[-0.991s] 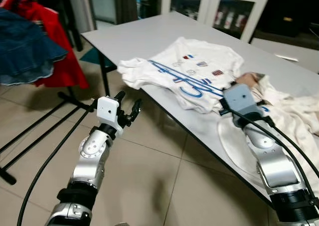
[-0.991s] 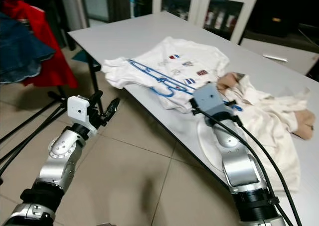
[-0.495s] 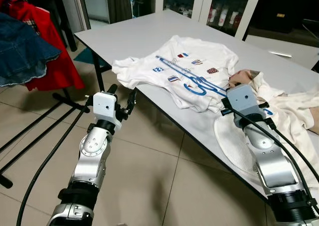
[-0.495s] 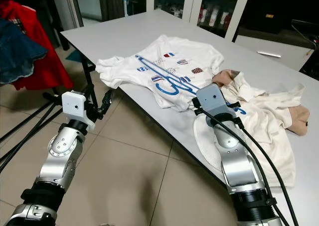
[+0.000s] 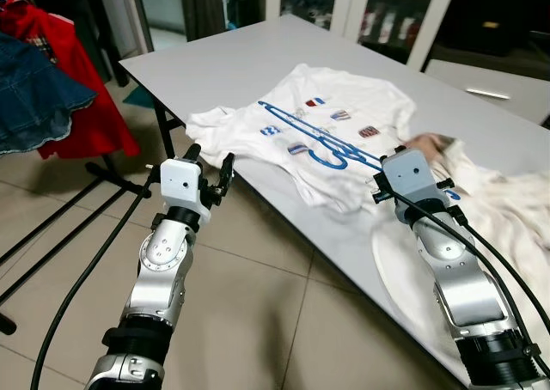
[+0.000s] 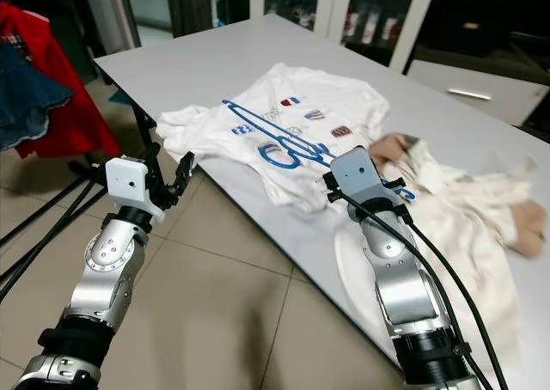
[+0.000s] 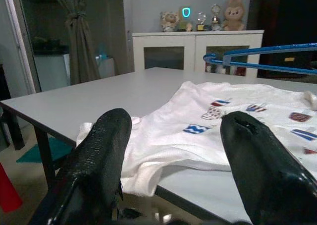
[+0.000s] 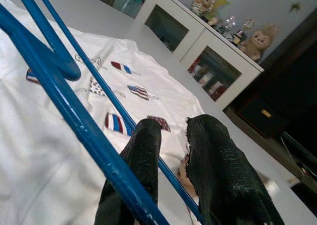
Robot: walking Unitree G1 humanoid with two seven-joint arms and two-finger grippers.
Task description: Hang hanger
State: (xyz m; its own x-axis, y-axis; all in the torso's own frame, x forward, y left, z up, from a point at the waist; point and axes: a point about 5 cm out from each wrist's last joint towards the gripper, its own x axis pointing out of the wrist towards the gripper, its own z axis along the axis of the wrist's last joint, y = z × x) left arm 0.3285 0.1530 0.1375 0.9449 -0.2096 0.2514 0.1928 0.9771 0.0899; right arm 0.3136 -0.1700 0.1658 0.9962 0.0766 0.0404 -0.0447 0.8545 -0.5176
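Two garments lie on the grey tabletop [image 5: 232, 59]: a white T-shirt [image 5: 335, 128] with small flag patches, spread near the front edge with one sleeve drooping over it, and a cream garment [image 6: 464, 210] bunched toward the tabletop's right end (blurred in the head views). In the air above the T-shirt is the blue hanger [image 5: 322, 137], its long bars running across the chest and its hook toward the right gripper [image 8: 171, 150]. That gripper is over the T-shirt's right side, and in its wrist view the two black fingers [image 8: 143, 160] stand close together with one thin bar of the hanger passing between them; whether they actually pinch it I cannot tell. The left gripper [image 5: 209, 171] hovers off the tabletop's front edge, just below the hanging sleeve, its fingers [image 7: 99, 155] spread apart and holding nothing. Off to the left, red and denim clothes [image 5: 51, 89] hang on a black rack [image 5: 60, 222] over the tiled floor [image 5: 284, 304].
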